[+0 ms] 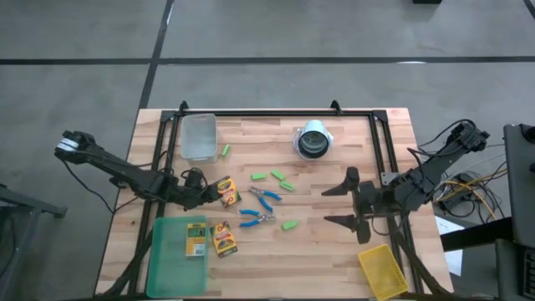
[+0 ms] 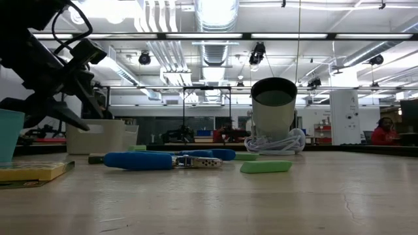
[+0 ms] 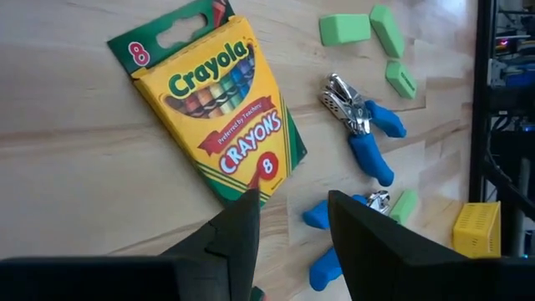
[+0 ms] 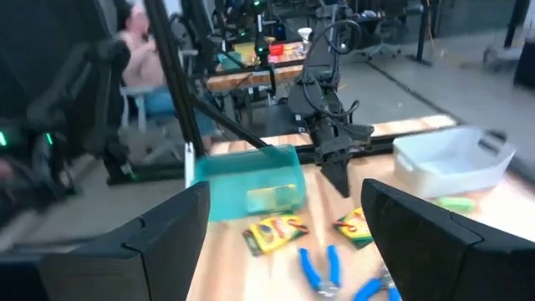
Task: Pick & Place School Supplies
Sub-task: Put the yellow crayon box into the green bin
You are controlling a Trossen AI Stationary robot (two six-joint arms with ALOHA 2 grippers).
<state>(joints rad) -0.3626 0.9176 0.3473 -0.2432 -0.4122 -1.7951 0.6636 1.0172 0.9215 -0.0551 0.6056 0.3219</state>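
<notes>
On the tabletop [image 1: 334, 242], the supplies lie loose in the middle: a crayon box [image 1: 227, 191] just beside the left pincer [image 1: 207, 194], a second crayon box [image 1: 223, 239] near the green tray [image 1: 167, 259], and a third already lying in that tray, which suggests the tray is where the boxes go. Two pairs of pliers [image 1: 259, 207] and several green erasers [image 1: 274, 178] sit between the arms, untouched. The left arm reaches low across from its side, its pincer partly open and empty, its fingers [image 3: 242, 238] poised at the box's near end, probably lining up a grasp. The right pincer [image 1: 347, 203] waits well apart, spread wide and empty, near the yellow bin [image 1: 384, 269].
</notes>
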